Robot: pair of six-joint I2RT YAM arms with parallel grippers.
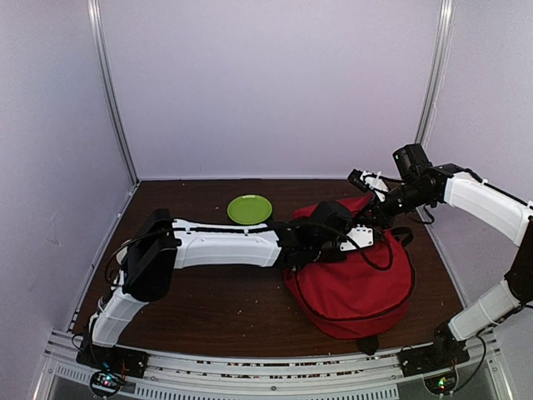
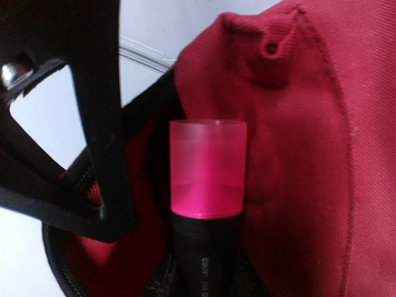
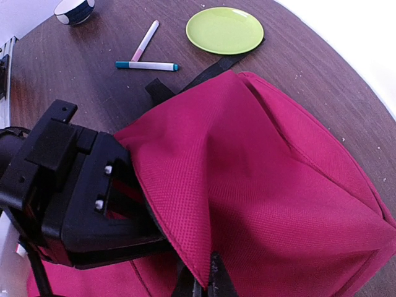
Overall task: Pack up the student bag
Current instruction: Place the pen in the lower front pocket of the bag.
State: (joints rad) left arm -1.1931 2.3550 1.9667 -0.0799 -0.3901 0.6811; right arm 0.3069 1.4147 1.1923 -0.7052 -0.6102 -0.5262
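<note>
The student bag (image 1: pixel 358 283) is a large red backpack lying right of the table's middle. My right gripper (image 1: pixel 366 190) is shut on the edge of its red flap (image 3: pixel 204 204) and holds it lifted, which leaves the opening gaping. My left gripper (image 1: pixel 337 229) reaches into that opening and is shut on a highlighter (image 2: pixel 207 185) with a black barrel and a pink cap. The cap points into the red interior (image 2: pixel 297 154). The left gripper's black body (image 3: pixel 68 192) fills the lower left of the right wrist view.
A green plate (image 1: pixel 249 208) lies left of the bag, and it also shows in the right wrist view (image 3: pixel 224 30). Left of the bag there lie a teal-capped pen (image 3: pixel 146 65), a pink pen (image 3: pixel 145 40) and a small dark bowl (image 3: pixel 74 9). A black strap (image 3: pixel 216 71) trails toward the plate.
</note>
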